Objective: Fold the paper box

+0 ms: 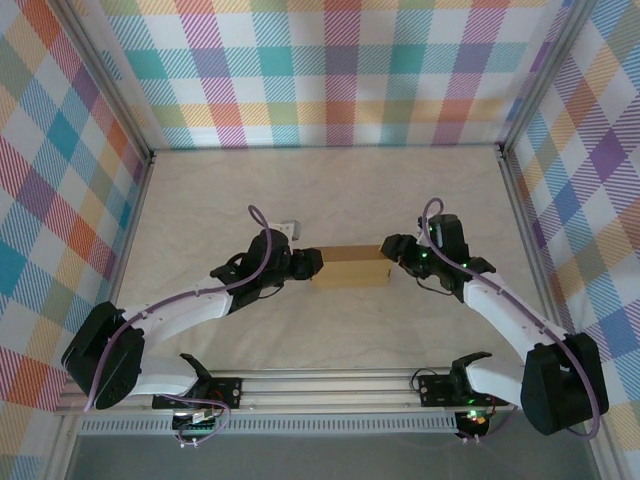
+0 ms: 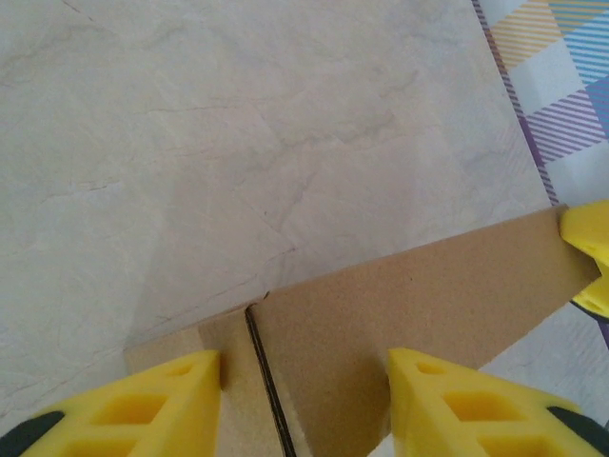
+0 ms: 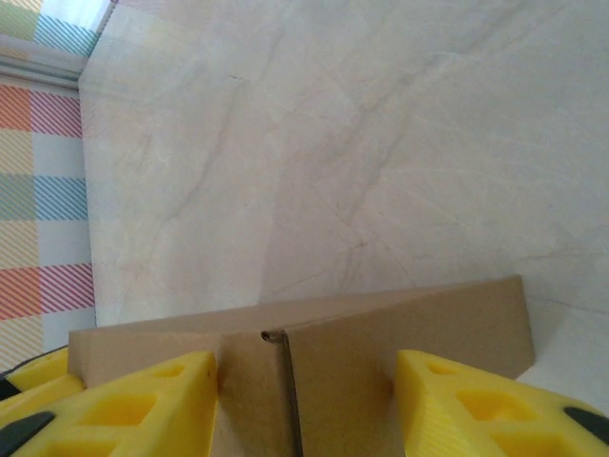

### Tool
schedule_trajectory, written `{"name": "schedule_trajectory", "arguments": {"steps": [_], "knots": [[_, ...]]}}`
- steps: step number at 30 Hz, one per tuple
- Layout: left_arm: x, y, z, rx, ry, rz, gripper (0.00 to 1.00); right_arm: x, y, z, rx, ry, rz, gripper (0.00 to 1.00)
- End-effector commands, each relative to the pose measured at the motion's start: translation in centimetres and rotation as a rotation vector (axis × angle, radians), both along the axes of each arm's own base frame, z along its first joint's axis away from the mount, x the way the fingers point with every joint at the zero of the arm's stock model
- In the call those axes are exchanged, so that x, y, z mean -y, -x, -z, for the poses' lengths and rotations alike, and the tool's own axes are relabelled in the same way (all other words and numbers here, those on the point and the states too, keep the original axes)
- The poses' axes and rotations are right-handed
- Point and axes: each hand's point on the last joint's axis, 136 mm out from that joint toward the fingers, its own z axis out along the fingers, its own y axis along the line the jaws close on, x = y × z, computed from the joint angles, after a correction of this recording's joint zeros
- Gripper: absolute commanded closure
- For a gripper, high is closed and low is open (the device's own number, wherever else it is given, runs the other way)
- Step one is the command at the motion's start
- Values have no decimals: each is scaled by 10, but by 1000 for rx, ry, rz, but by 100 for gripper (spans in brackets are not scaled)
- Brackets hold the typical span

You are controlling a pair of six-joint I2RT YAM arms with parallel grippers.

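Flanking the matte brown rectangular paper box (image 1: 349, 268) on the pale marbled table (image 1: 330, 190), the left gripper (image 2: 303, 358) and right gripper (image 3: 304, 358) hold their yellow fingers (image 2: 171, 400) spread.

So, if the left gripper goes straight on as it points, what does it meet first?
The paper box, directly ahead of the left gripper between its fingers; it may already touch.

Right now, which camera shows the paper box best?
Top external: the whole paper box is in frame, lying between the left end effector and the right end effector. Each wrist view catches one cropped end of it, with a seam in the cardboard, between spread yellow fingers.
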Motion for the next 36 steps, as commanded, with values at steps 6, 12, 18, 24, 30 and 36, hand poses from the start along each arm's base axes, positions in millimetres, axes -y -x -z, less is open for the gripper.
{"name": "schedule_trajectory", "arguments": {"steps": [6, 12, 18, 24, 30, 36], "knots": [[-4, 28, 21, -170, -116, 115, 40, 9, 10, 24, -49, 69, 5, 60], [1, 14, -14, -147, -62, 132, 26, 10, 10, 25, -59, 70, 15, 63], [-18, 8, -8, -191, 12, 74, 31, 12, 12, 27, -61, 74, 22, 64], [-23, 2, 0, -227, 62, 52, 48, 10, 12, 24, -56, 66, 16, 64], [-31, 8, 25, -271, 21, 37, 65, 11, 12, 25, -58, 67, 21, 64], [-37, 14, 49, -320, 31, 33, 86, 12, 13, 25, -60, 69, 23, 65]]}}
